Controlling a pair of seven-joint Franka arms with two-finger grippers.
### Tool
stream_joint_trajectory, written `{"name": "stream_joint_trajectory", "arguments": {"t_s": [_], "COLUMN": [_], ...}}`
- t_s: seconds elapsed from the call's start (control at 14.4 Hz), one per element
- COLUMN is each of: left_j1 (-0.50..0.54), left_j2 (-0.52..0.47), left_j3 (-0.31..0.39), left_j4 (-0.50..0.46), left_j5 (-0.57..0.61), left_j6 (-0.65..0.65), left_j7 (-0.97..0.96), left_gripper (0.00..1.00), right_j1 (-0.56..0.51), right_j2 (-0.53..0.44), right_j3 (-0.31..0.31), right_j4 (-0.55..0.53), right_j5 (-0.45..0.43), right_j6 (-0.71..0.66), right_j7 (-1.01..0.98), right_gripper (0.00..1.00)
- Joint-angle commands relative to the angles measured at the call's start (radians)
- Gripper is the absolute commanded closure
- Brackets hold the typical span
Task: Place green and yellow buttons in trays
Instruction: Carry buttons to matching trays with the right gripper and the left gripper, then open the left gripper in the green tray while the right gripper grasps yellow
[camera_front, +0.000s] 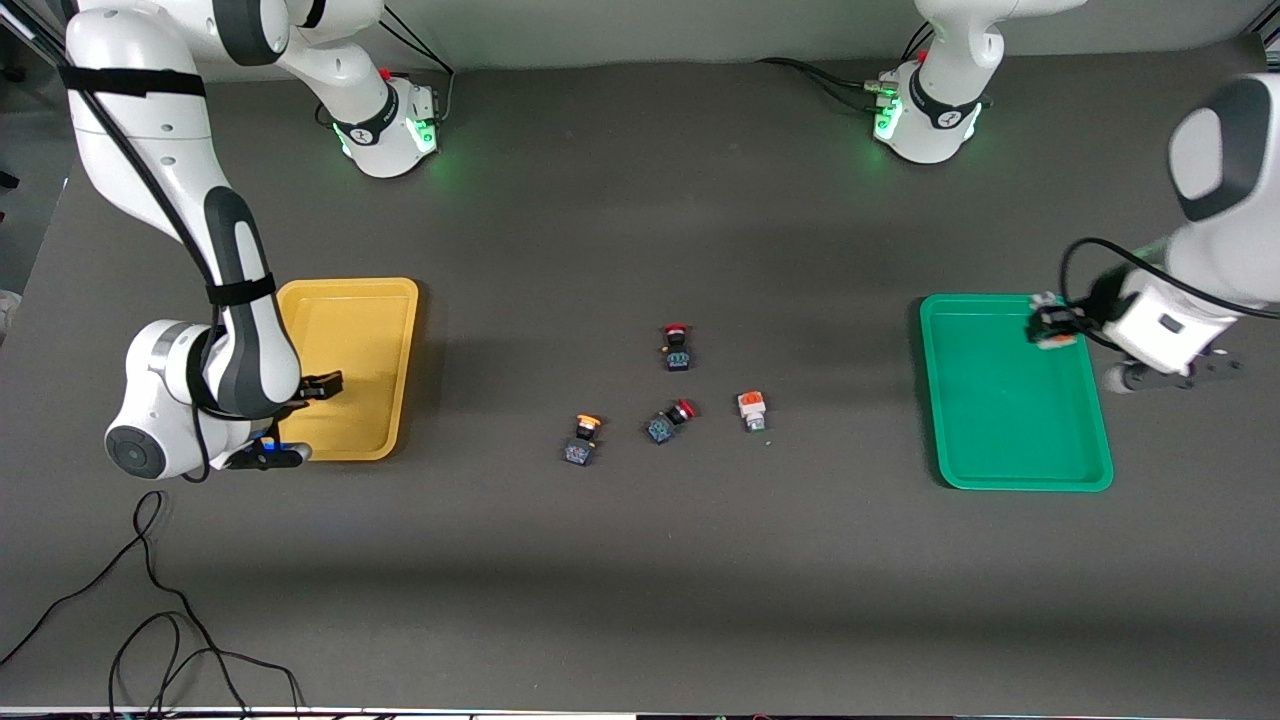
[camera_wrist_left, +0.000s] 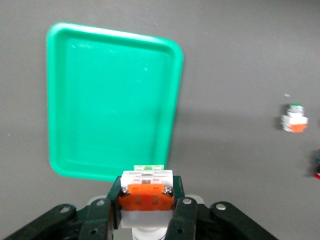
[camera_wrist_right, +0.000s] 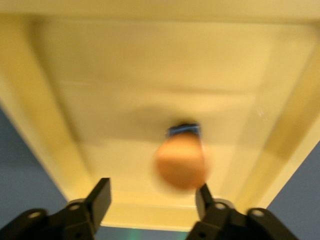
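Six buttons show in all. Four lie loose on the dark matte table between two shallow, rounded-corner plastic trays: one yellow-capped button and two red-capped buttons, all on black-blue bodies, and one white-bodied button with an orange band.

The yellow tray sits toward the right arm's end of the table, the green tray toward the left arm's end.

The left claw hangs over the green tray's edge, clenched on a second white-bodied, orange-banded switch. The left wrist view shows the switch's greenish tip and two small screws, details too small in the front view.

The right claw is over the yellow tray, fingers spread and released. Only the right wrist view shows a second yellow-orange cap, blurred, with a blue body, between the parted fingers above the tray floor; the arm hides it in the front view.
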Motion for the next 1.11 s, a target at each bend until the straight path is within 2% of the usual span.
{"name": "stream_joint_trajectory", "arguments": {"t_s": [0.0, 0.21, 0.35, 0.49, 0.62, 0.69, 0.76, 0.83, 1.04], "left_j1": [0.023, 0.025, 0.025, 0.023, 0.028, 0.029, 0.029, 0.029, 0.031], "left_j2": [0.05, 0.152, 0.241, 0.317, 0.343, 0.351, 0.355, 0.357, 0.323], "left_j3": [-0.016, -0.015, -0.015, -0.013, -0.007, -0.007, -0.007, -0.007, -0.007], "left_j4": [-0.118, -0.218, -0.25, -0.252, -0.252, -0.249, -0.244, -0.238, -0.183], "left_j5": [0.056, 0.098, 0.107, 0.135, 0.136, 0.138, 0.145, 0.15, 0.15], "left_j6": [0.199, 0.434, 0.566, 0.624, 0.649, 0.649, 0.648, 0.637, 0.541], "left_j7": [0.045, 0.045, 0.046, 0.042, 0.043, 0.046, 0.048, 0.048, 0.049], "left_gripper": [0.75, 0.75, 0.75, 0.74, 0.7, 0.54, 0.18, 0.0, 0.0], "right_j1": [0.103, 0.203, 0.25, 0.272, 0.274, 0.274, 0.274, 0.275, 0.284], "right_j2": [-0.012, 0.011, 0.037, 0.1, 0.189, 0.221, 0.241, 0.249, 0.279], "right_j3": [0.0, 0.0, 0.022, 0.028, 0.048, 0.077, 0.098, 0.118, 0.174], "right_j4": [0.052, 0.138, 0.19, 0.277, 0.387, 0.435, 0.455, 0.457, 0.459], "right_j5": [0.029, 0.129, 0.198, 0.262, 0.297, 0.302, 0.302, 0.302, 0.296], "right_j6": [-0.041, -0.041, -0.035, -0.029, -0.017, -0.003, 0.024, 0.072, 0.166], "right_j7": [0.183, 0.399, 0.521, 0.634, 0.725, 0.768, 0.806, 0.837, 0.88], "right_gripper": [0.0, 0.0, 0.0, 0.0, 0.0, 0.0, 0.0, 0.0, 0.0]}}
